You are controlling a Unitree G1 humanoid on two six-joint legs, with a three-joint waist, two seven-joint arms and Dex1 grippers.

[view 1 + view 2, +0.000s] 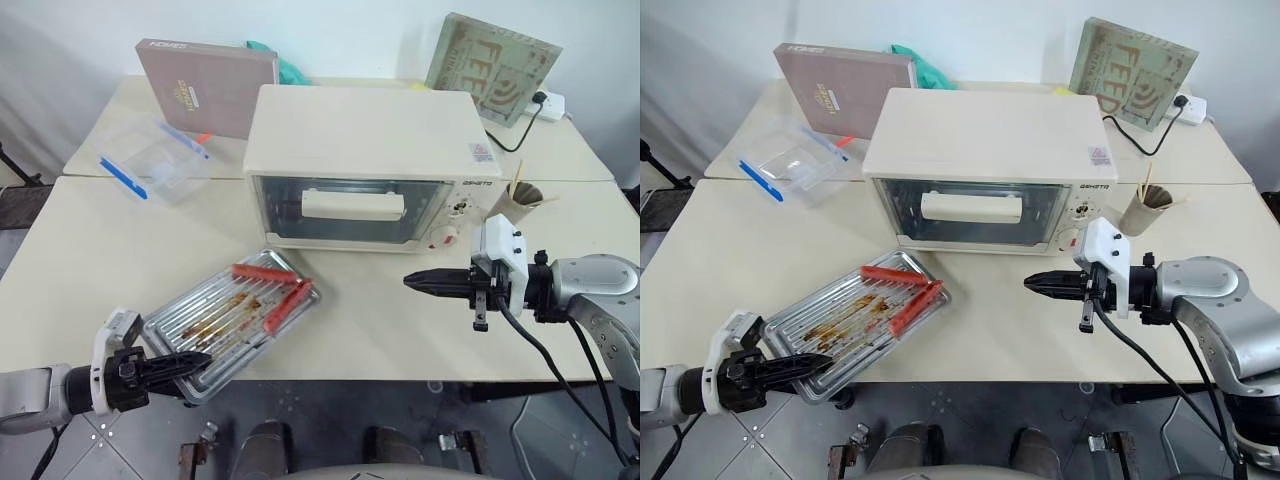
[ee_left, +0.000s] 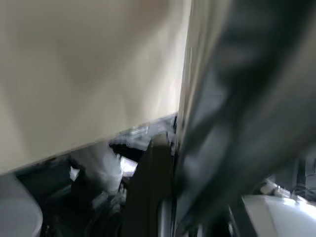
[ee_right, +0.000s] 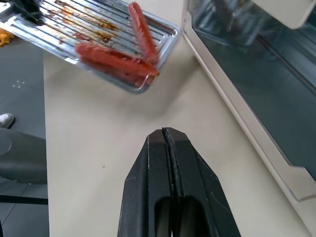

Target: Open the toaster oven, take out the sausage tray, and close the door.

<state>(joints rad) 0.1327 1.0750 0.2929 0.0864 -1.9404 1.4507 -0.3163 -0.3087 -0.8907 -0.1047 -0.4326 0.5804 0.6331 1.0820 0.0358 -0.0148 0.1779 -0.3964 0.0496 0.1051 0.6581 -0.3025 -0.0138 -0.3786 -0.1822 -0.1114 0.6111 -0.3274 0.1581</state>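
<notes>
Two cream tables [image 1: 90, 260] stand pushed together before a white wall, the toaster oven [image 1: 370, 165] mid-table with its glass door [image 1: 350, 210] shut. The silver sausage tray [image 1: 235, 320], grease-streaked and holding red sausages [image 1: 285, 305], lies over the near table edge. The left gripper [image 1: 195, 363] pinches its corner; the right gripper [image 1: 415, 283] hovers closed, empty.
</notes>
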